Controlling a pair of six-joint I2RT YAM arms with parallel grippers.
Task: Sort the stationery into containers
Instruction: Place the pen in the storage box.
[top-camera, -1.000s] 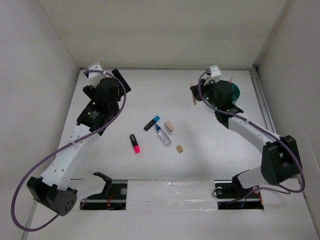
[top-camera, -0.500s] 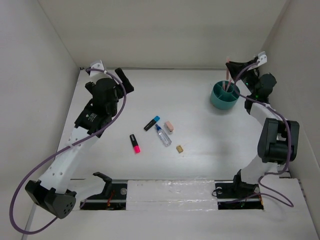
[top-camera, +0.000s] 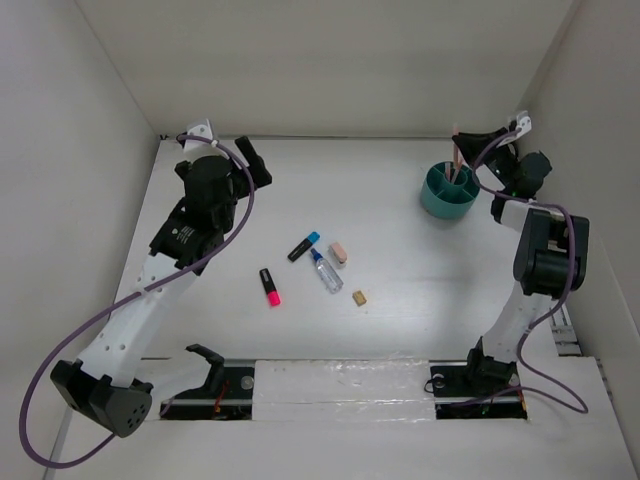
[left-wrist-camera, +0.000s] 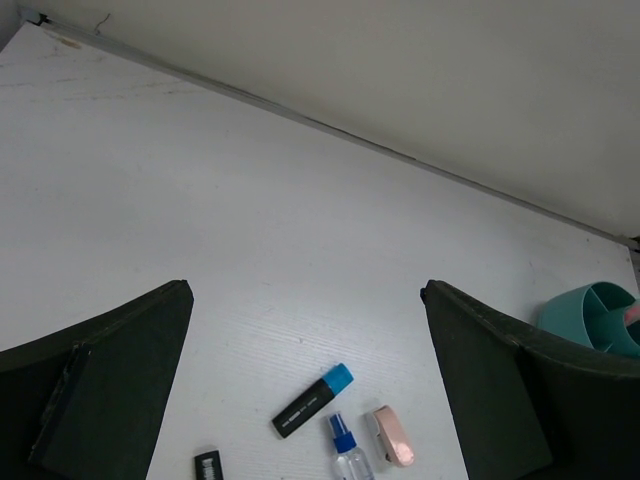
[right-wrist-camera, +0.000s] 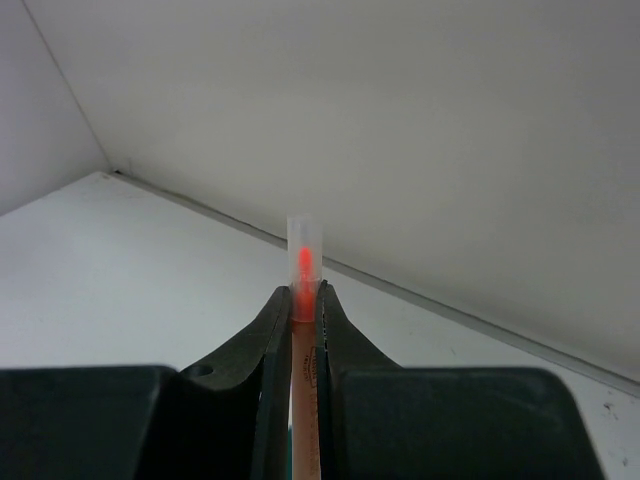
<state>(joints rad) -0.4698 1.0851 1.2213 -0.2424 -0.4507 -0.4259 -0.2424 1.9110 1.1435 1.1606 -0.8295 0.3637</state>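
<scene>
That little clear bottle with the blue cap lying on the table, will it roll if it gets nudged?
The bottle lies on its side and looks round, so a sideways nudge would probably roll it. Small and clear, it is likely light plastic. Its smooth wall may slip in a grasp.

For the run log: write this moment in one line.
right gripper: shut on pencil over organiser; left gripper: open; loose: pink marker, blue marker, bottle, eraser, block

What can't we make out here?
Right wrist: lower end of the pencil, lost inside the right gripper at the bottom edge.
Left wrist: organiser partly behind the left gripper, cut by the right edge; one marker cut by the bottom edge.
Top: which compartment the pencil is over, too small.
</scene>
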